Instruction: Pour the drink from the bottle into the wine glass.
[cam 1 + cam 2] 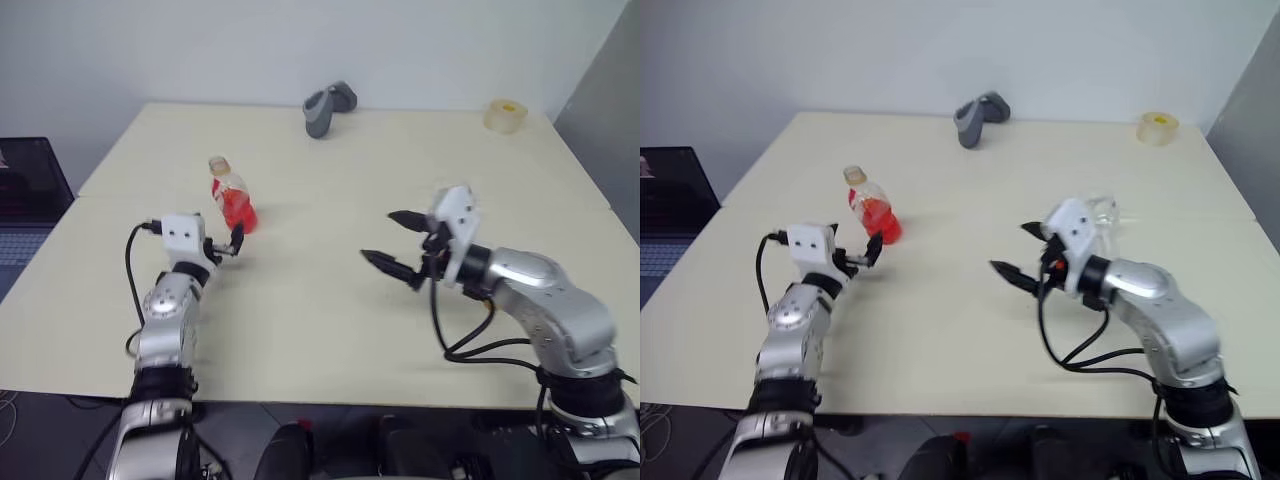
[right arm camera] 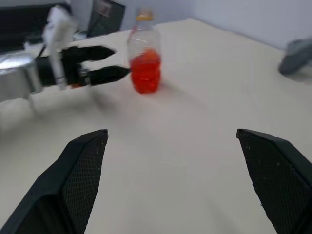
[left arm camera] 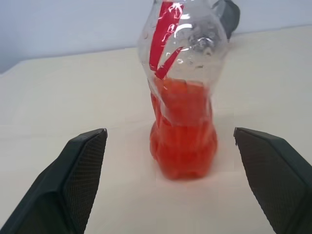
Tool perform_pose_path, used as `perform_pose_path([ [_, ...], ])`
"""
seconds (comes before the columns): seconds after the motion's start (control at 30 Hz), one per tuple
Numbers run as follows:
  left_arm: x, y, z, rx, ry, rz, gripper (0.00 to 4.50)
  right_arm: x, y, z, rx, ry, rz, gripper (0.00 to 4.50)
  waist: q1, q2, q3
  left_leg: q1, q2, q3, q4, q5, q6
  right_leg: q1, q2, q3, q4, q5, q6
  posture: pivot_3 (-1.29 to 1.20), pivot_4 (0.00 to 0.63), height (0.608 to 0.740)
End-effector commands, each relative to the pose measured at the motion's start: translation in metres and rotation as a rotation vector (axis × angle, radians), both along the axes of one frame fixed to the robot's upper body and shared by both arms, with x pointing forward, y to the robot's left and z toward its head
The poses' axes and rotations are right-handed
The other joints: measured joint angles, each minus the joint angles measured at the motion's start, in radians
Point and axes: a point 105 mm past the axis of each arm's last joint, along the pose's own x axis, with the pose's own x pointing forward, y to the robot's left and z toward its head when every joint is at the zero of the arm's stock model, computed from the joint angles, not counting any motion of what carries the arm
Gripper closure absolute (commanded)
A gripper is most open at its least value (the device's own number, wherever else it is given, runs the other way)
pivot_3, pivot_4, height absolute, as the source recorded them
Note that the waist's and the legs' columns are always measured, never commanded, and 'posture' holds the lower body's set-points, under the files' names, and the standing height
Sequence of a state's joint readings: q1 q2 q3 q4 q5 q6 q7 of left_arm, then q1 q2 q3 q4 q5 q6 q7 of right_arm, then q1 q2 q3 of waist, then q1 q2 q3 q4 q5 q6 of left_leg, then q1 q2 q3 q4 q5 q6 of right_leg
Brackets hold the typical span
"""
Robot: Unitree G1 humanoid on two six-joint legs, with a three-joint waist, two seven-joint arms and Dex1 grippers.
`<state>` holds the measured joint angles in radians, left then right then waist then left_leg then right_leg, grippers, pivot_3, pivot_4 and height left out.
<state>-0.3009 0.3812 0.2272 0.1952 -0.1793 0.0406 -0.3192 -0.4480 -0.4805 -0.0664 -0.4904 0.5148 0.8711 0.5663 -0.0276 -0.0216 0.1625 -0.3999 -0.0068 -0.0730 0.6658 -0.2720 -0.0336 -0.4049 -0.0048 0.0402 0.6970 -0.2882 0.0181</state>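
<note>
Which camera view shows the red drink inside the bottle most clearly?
The left wrist view: the bottle stands close between the open left claw fingers, and the drink fills its lower part. Both eye views show it small on the table. The right wrist view shows it farther away, upright.

Both eye views look forward and down from the head over the whole table (image 1: 330,330), sharing all of it from near edge to far edge. The left wrist view looks level and close at the bottle (image 3: 183,97). The right wrist view looks across the table from farther off at the same bottle.
</note>
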Motion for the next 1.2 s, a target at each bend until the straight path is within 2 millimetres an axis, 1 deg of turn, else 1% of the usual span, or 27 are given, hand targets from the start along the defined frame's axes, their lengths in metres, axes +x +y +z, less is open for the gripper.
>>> perform_pose_path([
  [0.03,-0.018,-0.033,0.019,0.030,-0.010,-0.188,0.03,0.010,-0.036,0.021,0.069,0.027,-0.156,0.00,0.002,0.000,0.000,0.000,0.000,0.000,0.000,0.000,0.000,0.000,0.000,0.000,0.000,0.000,0.000,0.00,0.150,0.740],
  [0.07,-0.022,-0.044,0.016,0.031,0.017,-0.257,0.03,0.014,-0.044,0.022,0.066,0.049,-0.191,0.00,0.003,0.000,0.000,0.000,0.000,0.000,0.000,0.000,0.000,0.000,0.000,0.000,0.000,0.000,0.000,0.00,0.150,0.740],
  [0.13,-0.030,-0.066,0.013,0.048,0.065,-0.399,0.03,0.019,-0.055,0.025,0.054,0.085,-0.219,0.00,0.007,0.001,0.000,0.001,-0.001,0.000,0.000,0.000,0.000,0.001,0.000,0.000,0.000,0.000,0.000,0.00,0.150,0.740],
  [0.2,-0.033,-0.085,0.015,0.070,0.094,-0.522,0.03,0.029,-0.066,0.029,0.015,0.108,-0.263,0.00,0.006,0.001,0.000,0.000,-0.001,0.000,0.000,0.000,0.000,0.001,0.000,-0.001,0.000,0.000,0.000,0.00,0.150,0.740],
  [0.27,-0.035,-0.105,0.019,0.109,0.114,-0.660,0.03,0.043,-0.078,0.032,-0.009,0.157,-0.305,0.00,0.002,0.001,0.000,0.001,-0.001,0.002,-0.001,0.000,0.000,0.001,0.000,0.000,0.000,0.000,0.000,0.00,0.150,0.740],
  [0.3,-0.035,-0.111,0.020,0.124,0.120,-0.708,0.03,0.048,-0.083,0.032,-0.018,0.181,-0.319,0.00,0.001,0.001,0.000,0.001,-0.001,0.002,-0.001,0.000,0.000,0.001,0.001,0.000,0.000,0.000,0.000,0.00,0.150,0.740],
  [0.37,-0.032,-0.123,0.023,0.161,0.121,-0.781,0.03,0.067,-0.102,0.030,-0.043,0.218,-0.439,0.00,-0.001,0.001,0.000,0.001,-0.001,0.002,-0.001,0.000,0.000,0.001,0.001,0.000,0.000,0.000,0.000,0.00,0.150,0.740],
  [0.4,-0.030,-0.126,0.023,0.171,0.119,-0.799,0.03,0.073,-0.109,0.029,-0.054,0.228,-0.482,0.00,-0.002,0.001,0.000,0.001,-0.001,0.002,-0.001,0.000,0.000,0.001,0.002,0.000,0.000,0.000,0.000,0.00,0.150,0.740],
  [0.47,-0.026,-0.133,0.025,0.186,0.117,-0.844,0.03,0.082,-0.119,0.023,-0.062,0.277,-0.534,0.00,-0.002,0.001,0.000,0.001,0.000,0.003,-0.001,0.000,0.001,0.001,0.002,0.001,-0.001,0.000,0.000,0.00,0.150,0.740],
  [0.53,-0.025,-0.145,0.027,0.218,0.113,-0.921,0.03,0.090,-0.125,0.014,-0.109,0.330,-0.552,0.00,-0.003,0.001,0.000,0.001,0.000,0.005,-0.002,0.000,0.001,0.000,0.002,0.002,-0.001,0.000,0.000,0.00,0.150,0.740],
  [0.63,-0.028,-0.158,0.027,0.287,0.110,-1.031,0.03,0.100,-0.131,0.002,-0.181,0.402,-0.576,0.00,-0.005,0.001,0.000,0.001,0.000,0.008,-0.002,0.000,0.001,-0.001,0.002,0.002,-0.001,0.000,0.000,0.00,0.150,0.740],
  [0.7,-0.028,-0.163,0.026,0.326,0.106,-1.076,0.03,0.106,-0.135,-0.001,-0.224,0.430,-0.582,0.00,-0.005,0.002,0.001,0.001,0.000,0.010,-0.002,0.000,0.001,-0.001,0.002,0.003,-0.001,0.000,0.000,0.00,0.150,0.740],
  [0.8,-0.028,-0.171,0.028,0.359,0.095,-1.138,0.03,0.114,-0.129,0.001,-0.278,0.469,-0.540,0.00,-0.006,0.003,0.001,0.001,0.000,0.010,-0.002,0.000,0.001,-0.002,0.002,0.003,-0.001,0.000,0.000,0.00,0.150,0.740],
  [0.87,-0.029,-0.174,0.028,0.377,0.097,-1.168,0.03,0.117,-0.129,-0.002,-0.321,0.495,-0.524,0.00,-0.006,0.003,0.001,0.001,0.000,0.010,-0.002,0.000,0.001,-0.002,0.002,0.003,-0.001,0.000,0.000,0.00,0.150,0.740],
  [0.97,-0.030,-0.178,0.028,0.391,0.096,-1.200,0.03,0.120,-0.128,-0.010,-0.376,0.543,-0.493,0.00,-0.005,0.003,0.001,0.001,0.000,0.010,-0.002,0.000,0.001,-0.002,0.002,0.002,-0.001,0.000,0.000,0.00,0.150,0.740],
  [1.1,-0.030,-0.183,0.029,0.399,0.086,-1.212,0.03,0.118,-0.124,-0.028,-0.432,0.627,-0.453,0.00,-0.005,0.004,0.002,0.001,0.000,0.009,-0.002,0.000,0.001,-0.002,0.002,0.002,-0.001,0.000,0.000,0.00,0.150,0.740],
  [1.2,-0.030,-0.186,0.029,0.398,0.076,-1.211,0.03,0.117,-0.123,-0.038,-0.473,0.655,-0.439,0.00,-0.005,0.004,0.002,0.001,0.000,0.009,-0.001,0.000,0.001,-0.002,0.001,0.002,-0.001,0.000,0.000,0.00,0.150,0.740],
])
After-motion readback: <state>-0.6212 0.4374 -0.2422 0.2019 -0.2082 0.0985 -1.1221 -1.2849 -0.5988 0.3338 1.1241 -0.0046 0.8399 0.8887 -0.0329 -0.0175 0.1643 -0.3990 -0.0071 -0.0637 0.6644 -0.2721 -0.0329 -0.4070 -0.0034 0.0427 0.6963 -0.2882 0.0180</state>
